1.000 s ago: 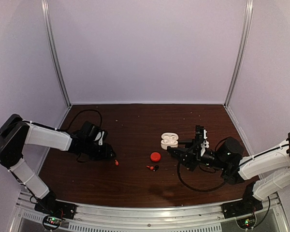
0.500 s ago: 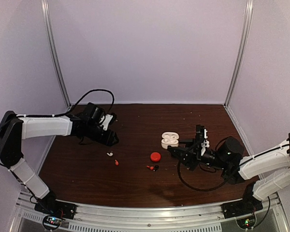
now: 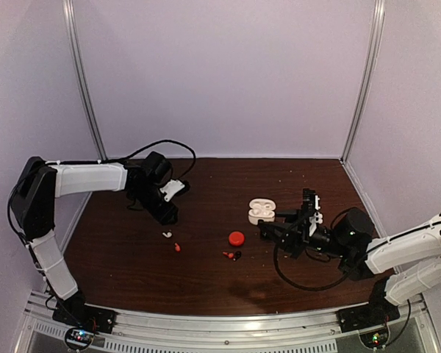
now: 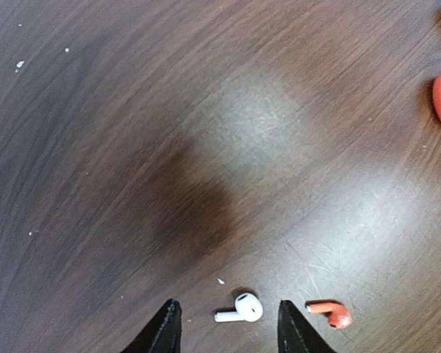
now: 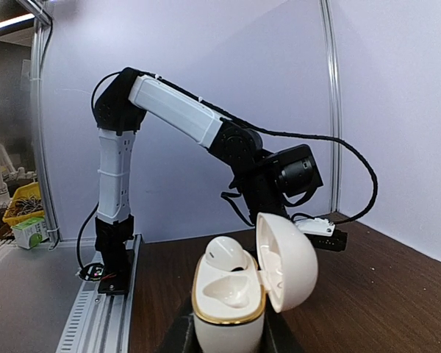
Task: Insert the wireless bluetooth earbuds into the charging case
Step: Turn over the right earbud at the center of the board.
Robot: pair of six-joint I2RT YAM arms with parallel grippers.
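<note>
My left claw (image 4: 228, 332) is released above the worktop (image 4: 132, 147). In its wrist view a white earbud (image 4: 239, 309) lies between the tips, with a red earbud (image 4: 331, 313) just beside it. My right claw (image 5: 231, 340) is clenched on the open white case (image 5: 239, 294), held upright, with one white bud (image 5: 224, 254) seated inside.

- The left fingers (image 4: 167, 332) have pulled back from the red earbud (image 4: 332, 313).
- A white earbud (image 4: 239, 309) now lies on the surface (image 4: 132, 147) just beside the red earbud.
- The white case (image 3: 261, 211) has moved a little farther from the red earbud.
</note>
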